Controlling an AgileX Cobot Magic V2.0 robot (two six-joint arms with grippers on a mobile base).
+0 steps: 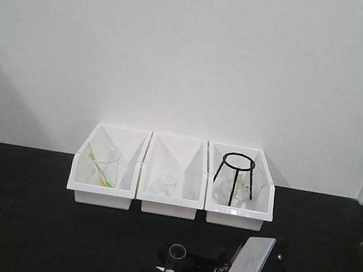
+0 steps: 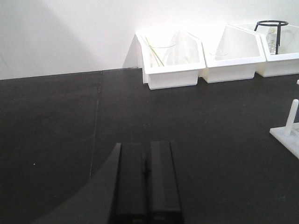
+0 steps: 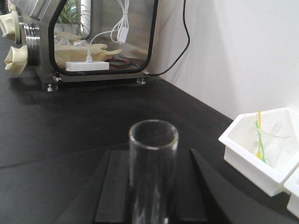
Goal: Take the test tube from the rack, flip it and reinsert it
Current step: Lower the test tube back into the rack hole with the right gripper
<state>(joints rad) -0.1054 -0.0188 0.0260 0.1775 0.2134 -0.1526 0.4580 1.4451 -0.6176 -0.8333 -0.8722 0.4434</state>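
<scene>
**Tube out of rack, held for the flip – reinsertion not yet done**

The right gripper pinches the test tube between its two pads, the open mouth facing the wrist camera; the glass stands upright across the line of the fingers. In the front view the right arm sits low over the black table, wrist angled inward. The left gripper is pressed together, holds nothing, and is low over the table, well apart from the work. Only one corner of the rack shows, with one upright peg, at the right edge of the left wrist view. Judgement: the flip is in hand – next comes a wrist turn to reverse the tube, then squaring it upright over a hole.
</scene>
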